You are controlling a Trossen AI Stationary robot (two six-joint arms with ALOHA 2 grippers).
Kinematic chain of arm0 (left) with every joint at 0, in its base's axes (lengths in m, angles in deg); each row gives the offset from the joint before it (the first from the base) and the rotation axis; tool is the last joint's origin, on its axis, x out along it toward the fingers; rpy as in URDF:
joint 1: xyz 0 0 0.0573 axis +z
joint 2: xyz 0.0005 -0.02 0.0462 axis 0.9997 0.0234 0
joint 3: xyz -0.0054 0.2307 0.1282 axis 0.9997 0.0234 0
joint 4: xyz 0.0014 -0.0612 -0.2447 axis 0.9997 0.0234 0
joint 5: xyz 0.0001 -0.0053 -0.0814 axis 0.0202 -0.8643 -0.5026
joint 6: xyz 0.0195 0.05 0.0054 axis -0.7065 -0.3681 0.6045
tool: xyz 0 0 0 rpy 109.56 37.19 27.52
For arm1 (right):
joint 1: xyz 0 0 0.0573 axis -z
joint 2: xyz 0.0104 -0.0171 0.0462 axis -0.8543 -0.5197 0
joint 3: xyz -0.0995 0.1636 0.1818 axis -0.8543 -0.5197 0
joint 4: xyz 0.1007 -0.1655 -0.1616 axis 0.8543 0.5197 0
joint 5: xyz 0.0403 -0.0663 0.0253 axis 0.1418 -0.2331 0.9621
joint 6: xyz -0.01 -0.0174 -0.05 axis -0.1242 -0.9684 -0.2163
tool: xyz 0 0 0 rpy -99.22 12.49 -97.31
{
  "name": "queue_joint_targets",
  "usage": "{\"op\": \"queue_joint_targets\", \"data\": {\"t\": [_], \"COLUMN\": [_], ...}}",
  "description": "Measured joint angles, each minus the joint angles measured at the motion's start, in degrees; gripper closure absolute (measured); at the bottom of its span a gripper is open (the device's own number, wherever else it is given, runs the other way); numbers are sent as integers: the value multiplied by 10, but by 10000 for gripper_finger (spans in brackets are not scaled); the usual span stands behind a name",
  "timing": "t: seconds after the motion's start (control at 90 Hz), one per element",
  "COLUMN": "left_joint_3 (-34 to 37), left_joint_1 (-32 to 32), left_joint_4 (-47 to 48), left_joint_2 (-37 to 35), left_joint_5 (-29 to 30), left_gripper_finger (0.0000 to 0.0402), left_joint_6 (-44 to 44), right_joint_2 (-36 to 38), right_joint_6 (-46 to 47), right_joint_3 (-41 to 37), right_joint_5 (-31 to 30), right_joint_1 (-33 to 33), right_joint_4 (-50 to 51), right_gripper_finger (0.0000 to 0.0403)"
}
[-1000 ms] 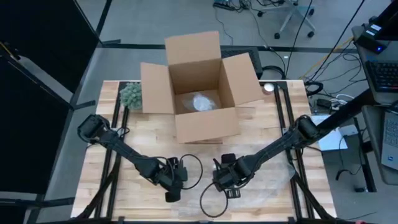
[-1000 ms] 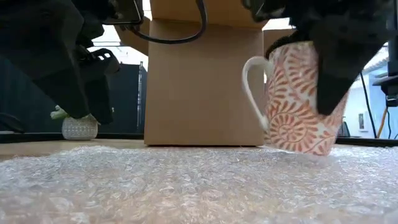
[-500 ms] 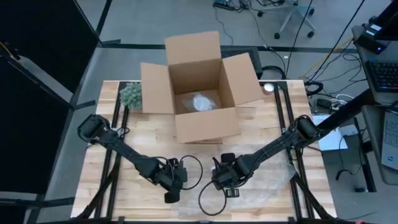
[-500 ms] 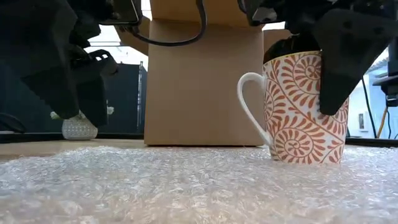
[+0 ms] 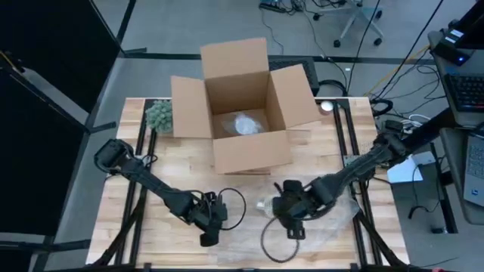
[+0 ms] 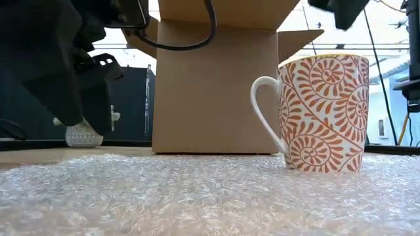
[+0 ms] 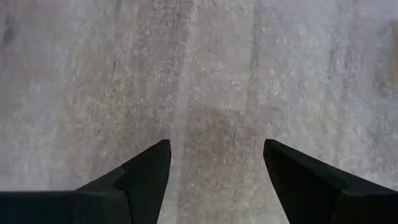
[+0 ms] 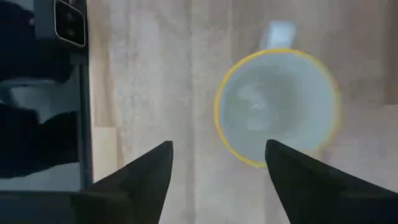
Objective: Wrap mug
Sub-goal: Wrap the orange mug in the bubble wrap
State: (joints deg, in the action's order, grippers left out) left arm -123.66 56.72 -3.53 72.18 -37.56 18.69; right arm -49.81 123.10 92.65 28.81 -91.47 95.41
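One swirl-patterned ceramic mug [image 6: 320, 113] stands upright on dimpled bubble wrap [image 6: 197, 196].

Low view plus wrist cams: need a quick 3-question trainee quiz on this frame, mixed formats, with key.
1. True or false: the right gripper is shut on the mug.
2. What does the mug stand on? A) bare wood B) bubble wrap C) inside the cardboard box
3. Fill in: seen from the low camera, the mug's handle points toward the ____ gripper.

Key
1. False: its fingers are apart above the mug, touching nothing.
2. B: it stands upright on the bubble wrap, in front of the cardboard box.
3. Left: that gripper hangs open over the bubble wrap beside the mug.
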Motion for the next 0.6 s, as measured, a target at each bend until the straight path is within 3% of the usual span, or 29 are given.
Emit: {"op": "queue_joint_targets", "data": {"t": [0.233,0.411,0.6], "left_joint_3": [0,0,0], "left_joint_1": [-19,-25,-24], "left_joint_4": [30,43,56], "left_joint_2": [0,0,0], "left_joint_5": [7,11,12], "left_gripper_finger": [155,155,155], "left_joint_6": [19,18,15], "right_joint_2": [63,84,85], "right_joint_6": [102,191,257], "right_joint_3": [-112,-230,-297], "right_joint_5": [-61,-62,-65], "right_joint_1": [-53,-87,-109], "right_joint_4": [-31,-128,-198], "right_gripper_finger": [167,167,167]}}
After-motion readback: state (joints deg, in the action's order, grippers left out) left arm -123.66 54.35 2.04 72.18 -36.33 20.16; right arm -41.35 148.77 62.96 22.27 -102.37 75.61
